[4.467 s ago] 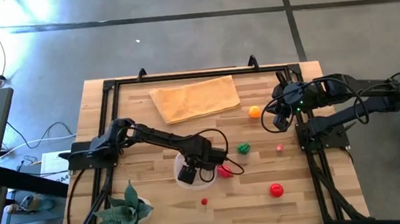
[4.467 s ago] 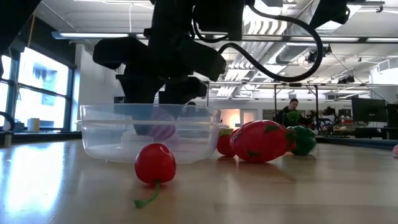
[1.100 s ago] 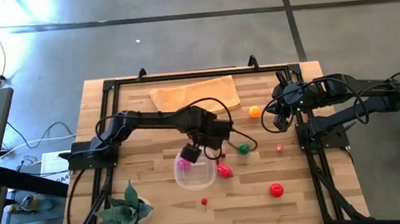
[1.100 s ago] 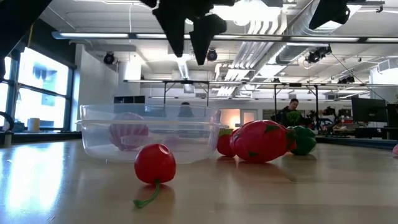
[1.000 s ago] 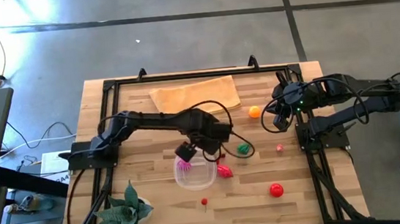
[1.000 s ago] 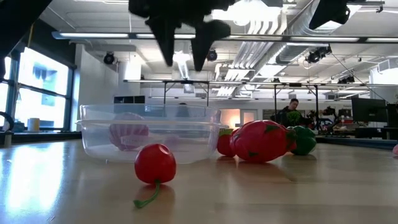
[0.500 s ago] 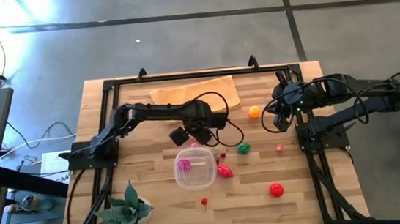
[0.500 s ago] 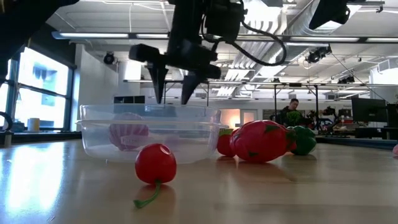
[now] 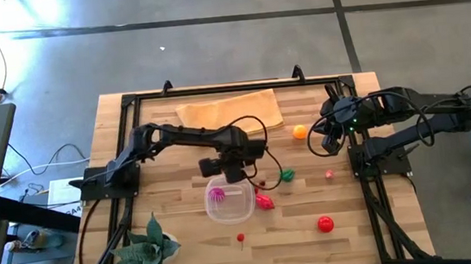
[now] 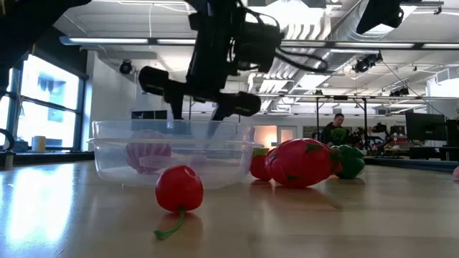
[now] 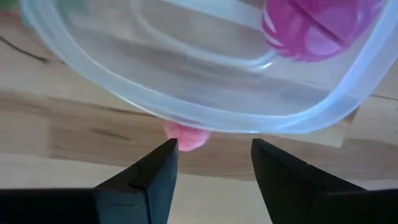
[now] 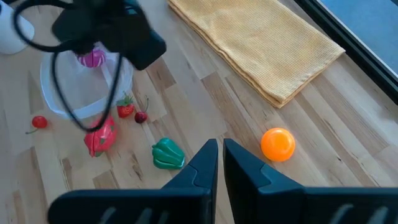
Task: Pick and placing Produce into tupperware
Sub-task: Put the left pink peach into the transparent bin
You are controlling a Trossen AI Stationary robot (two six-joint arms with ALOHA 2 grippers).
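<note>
Clear plastic forms the square tupperware container [image 9: 230, 201], which is set near the middle of the pale wooden table [image 9: 185, 241]. One magenta-pink ribbed toy fruit [image 9: 217, 194] is already lodged inside it, against the wall on the left arm's side. The rest of the produce is seen to lie outside. A large red strawberry-like piece [image 9: 265, 202] rests just beside the container's rim, with a small red berry-like piece [image 12: 125, 107] and a dark cherry [image 12: 141, 117] near it. A green pepper-like piece [image 9: 286, 176] lies farther toward the right arm, an orange ball [image 9: 300, 131] near the folded tan cloth [image 9: 230, 115], and a round red tomato-like piece [image 9: 325, 224] and a small red cherry with a green stem [image 9: 240, 237] toward the near edge. A tiny pink piece [image 9: 329, 175] is also seen, too small to be identified.

The left gripper [image 9: 229, 172] is held above the table at the container's far rim, its fingers [image 11: 152, 177] spread apart and nothing held between them. The right gripper [image 9: 331, 143] is parked at the table's right side, its fingers [image 12: 205, 163] drawn almost together around nothing.

The task is judged to be at an early stage: one piece is placed, and seven or so are left to be gathered.
</note>
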